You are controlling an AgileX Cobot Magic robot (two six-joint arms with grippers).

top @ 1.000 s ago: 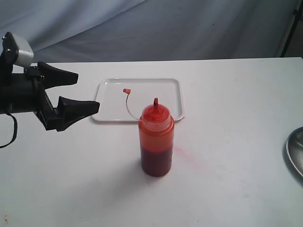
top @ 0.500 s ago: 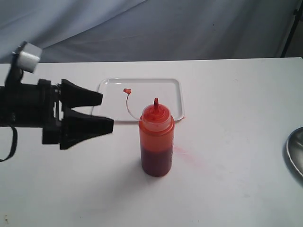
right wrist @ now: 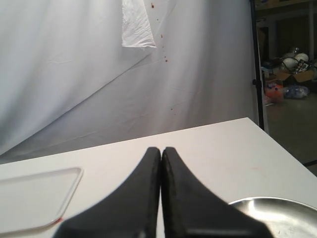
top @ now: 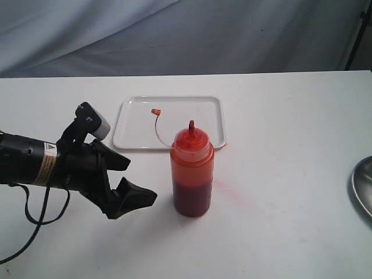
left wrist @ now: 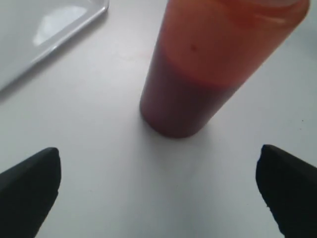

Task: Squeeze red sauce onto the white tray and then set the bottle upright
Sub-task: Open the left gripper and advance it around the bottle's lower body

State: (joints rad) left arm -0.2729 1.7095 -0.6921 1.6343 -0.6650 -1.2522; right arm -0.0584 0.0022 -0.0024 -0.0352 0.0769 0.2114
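The bottle stands upright on the table just in front of the white tray. Dark red sauce fills its lower part, and its small tethered cap hangs out over the tray. My left gripper is low over the table to the left of the bottle, open, with nothing between its fingers. In the left wrist view the bottle is straight ahead of the wide-apart fingers, not touching them, and the tray's corner shows. My right gripper is shut and empty, out of the exterior view.
A faint pink smear marks the table right of the bottle. A grey metal dish sits at the table's right edge, also close under the right gripper as the dish. A white backdrop hangs behind the table.
My left gripper has dropped lower and swung right toward the bottle, its fingers now tilted one above the other. It stays open. The bottle has not moved.
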